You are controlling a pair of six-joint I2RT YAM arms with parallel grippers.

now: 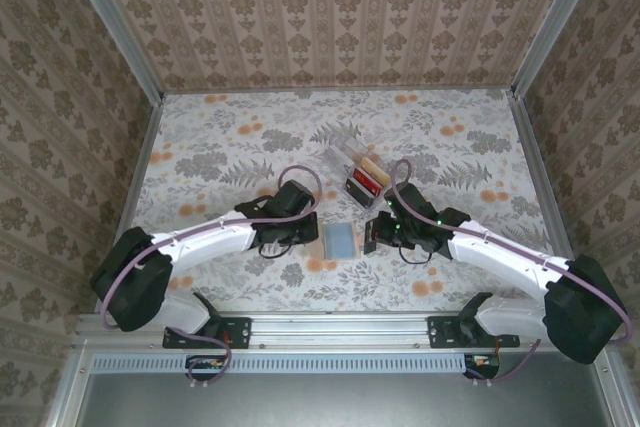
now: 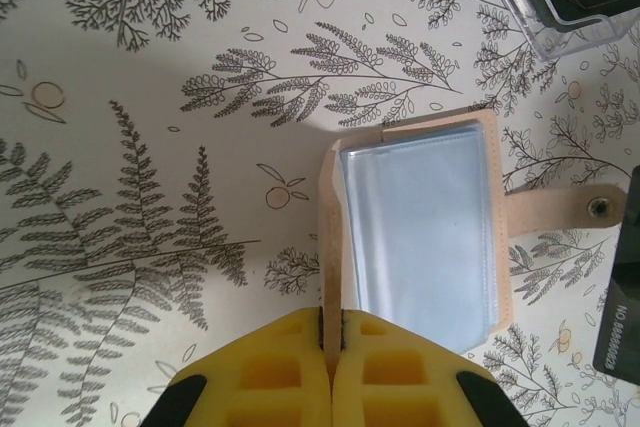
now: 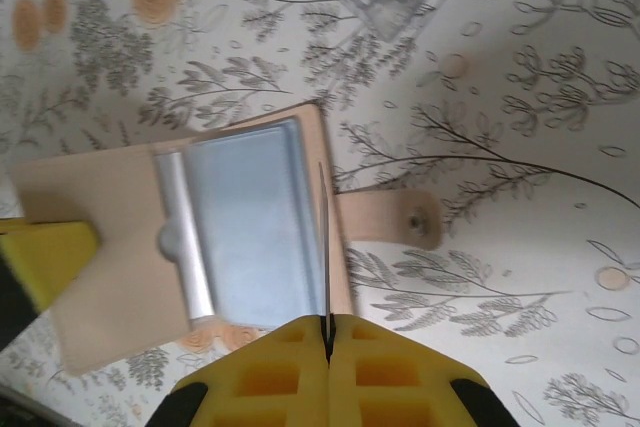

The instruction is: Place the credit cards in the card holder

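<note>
The tan card holder (image 2: 490,162) lies open on the table, its clear blue-grey sleeves (image 2: 420,237) facing up and its snap strap (image 3: 415,219) out to the right. My left gripper (image 2: 333,342) is shut on the holder's tan cover (image 3: 100,247), holding that flap up on edge. A dark credit card (image 3: 325,247) is held on edge just right of the sleeves with my right gripper (image 3: 327,332) shut on it; the card's printed face (image 2: 620,322) also shows. From above, both grippers (image 1: 308,234) (image 1: 373,235) flank the holder (image 1: 340,239). A red card (image 1: 358,185) and an orange-tan card (image 1: 371,168) sit in the clear tray.
The clear plastic tray (image 1: 345,159) stands just beyond the holder, its corner (image 2: 560,27) close to the holder's far edge. Patterned walls enclose the flowered table (image 1: 220,147) on three sides. Both arms lie low across the near half.
</note>
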